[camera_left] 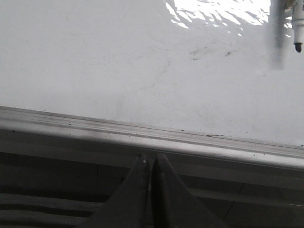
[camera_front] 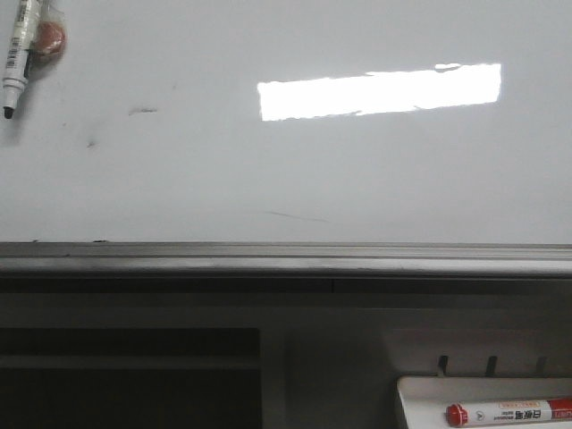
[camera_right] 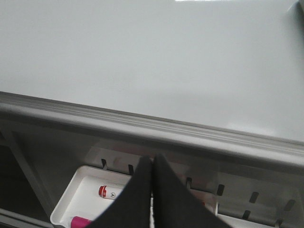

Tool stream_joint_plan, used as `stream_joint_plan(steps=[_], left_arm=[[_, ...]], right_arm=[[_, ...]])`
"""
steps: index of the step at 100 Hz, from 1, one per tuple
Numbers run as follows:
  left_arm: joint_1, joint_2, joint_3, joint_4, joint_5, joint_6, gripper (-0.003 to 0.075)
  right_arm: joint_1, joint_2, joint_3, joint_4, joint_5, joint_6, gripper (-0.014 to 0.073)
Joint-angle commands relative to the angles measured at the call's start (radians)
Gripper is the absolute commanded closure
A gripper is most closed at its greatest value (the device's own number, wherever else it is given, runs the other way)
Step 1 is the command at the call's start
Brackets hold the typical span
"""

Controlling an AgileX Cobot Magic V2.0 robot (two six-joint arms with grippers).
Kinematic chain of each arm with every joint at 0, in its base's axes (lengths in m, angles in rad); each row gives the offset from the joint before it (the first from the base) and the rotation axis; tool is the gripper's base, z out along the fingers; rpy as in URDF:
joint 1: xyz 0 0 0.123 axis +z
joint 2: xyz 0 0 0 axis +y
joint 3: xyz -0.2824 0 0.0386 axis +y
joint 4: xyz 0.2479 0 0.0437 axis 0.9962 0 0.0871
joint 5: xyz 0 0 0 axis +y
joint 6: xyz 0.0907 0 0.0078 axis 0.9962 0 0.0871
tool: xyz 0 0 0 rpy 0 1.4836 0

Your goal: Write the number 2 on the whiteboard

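Note:
The whiteboard fills the front view, glossy white, with a bright rectangular glare and a grey bottom rail. No number 2 shows on it, only faint smudges and a short streak. A white marker with a black tip hangs at the board's top left, beside a small reddish thing; its tip also shows in the left wrist view. My left gripper is shut and empty, just below the rail. My right gripper is shut and empty, below the rail and above a tray. Neither gripper shows in the front view.
A small white tray sits below the rail at the right and holds a red-capped marker. In the right wrist view the tray holds that marker and a pink one. A dark shelf frame lies below the rail.

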Motion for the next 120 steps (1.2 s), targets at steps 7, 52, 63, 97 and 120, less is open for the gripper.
stream_joint_plan(steps=[7, 52, 63, 97, 120], left_arm=[[0.001, -0.028, 0.010, -0.010, -0.054, -0.001, 0.0741], [0.001, -0.028, 0.010, -0.010, -0.054, -0.001, 0.0741], [0.001, -0.028, 0.010, -0.010, -0.054, -0.001, 0.0741], [0.001, -0.028, 0.010, 0.018, -0.054, -0.001, 0.0741], [0.001, -0.028, 0.010, -0.164, -0.154, -0.011, 0.0741]], right_arm=[[0.004, -0.022, 0.025, -0.008, -0.026, -0.010, 0.0664], [0.004, -0.022, 0.025, -0.008, -0.026, -0.010, 0.0664], [0.004, -0.022, 0.025, -0.008, -0.026, -0.010, 0.0664], [0.004, -0.022, 0.025, -0.008, -0.029, -0.010, 0.0665], [0.004, -0.022, 0.025, 0.026, -0.195, -0.005, 0.0664]])
